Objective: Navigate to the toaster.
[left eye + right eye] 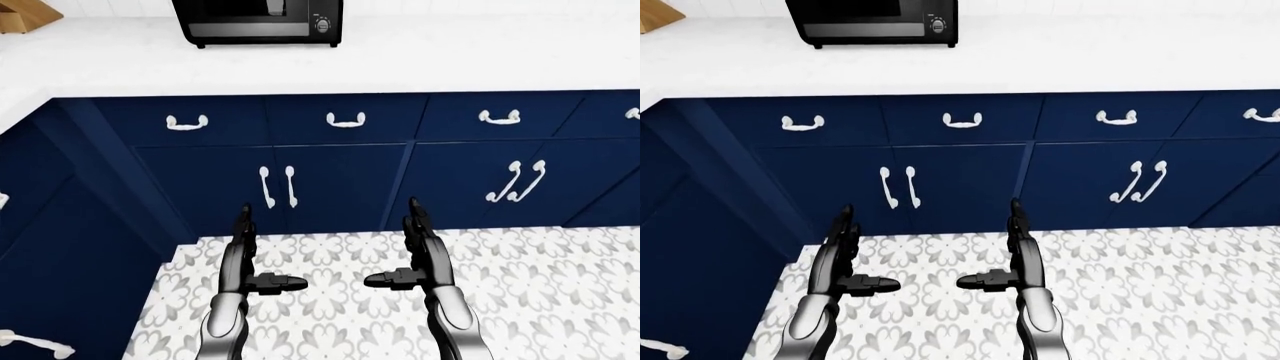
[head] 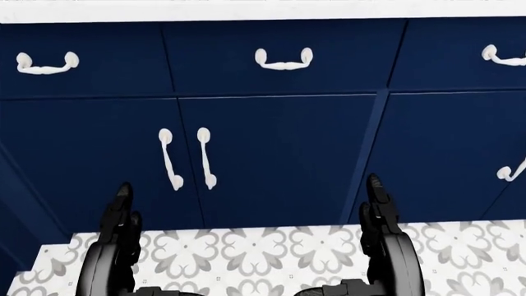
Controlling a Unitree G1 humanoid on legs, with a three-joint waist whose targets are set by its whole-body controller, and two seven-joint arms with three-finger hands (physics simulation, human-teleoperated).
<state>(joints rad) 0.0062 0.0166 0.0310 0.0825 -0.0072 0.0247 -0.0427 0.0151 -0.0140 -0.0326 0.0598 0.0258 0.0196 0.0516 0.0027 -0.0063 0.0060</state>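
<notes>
Black toaster (image 1: pixel 258 20) standing on the white table (image 1: pixel 420 56), toward its far edge, top of the left-eye view, left of centre, upper part cut off by the frame. On the table's left part, a sliver of a wooden object (image 1: pixel 22 15), too cropped to identify. Below the table's near edge, navy drawers (image 1: pixel 345 118) with white bail handles, and under those navy cabinet doors (image 1: pixel 335 184) with paired vertical white handles (image 1: pixel 277 186). More navy cabinetry down the left side of the view. Grey-and-white patterned floor tiles (image 1: pixel 560 277) underfoot.

Left robot hand (image 1: pixel 246 264) and right robot hand (image 1: pixel 418 259) raised side by side over the floor, well short of the table, fingers extended and parted, thumbs pointing inward toward each other, holding nothing.
</notes>
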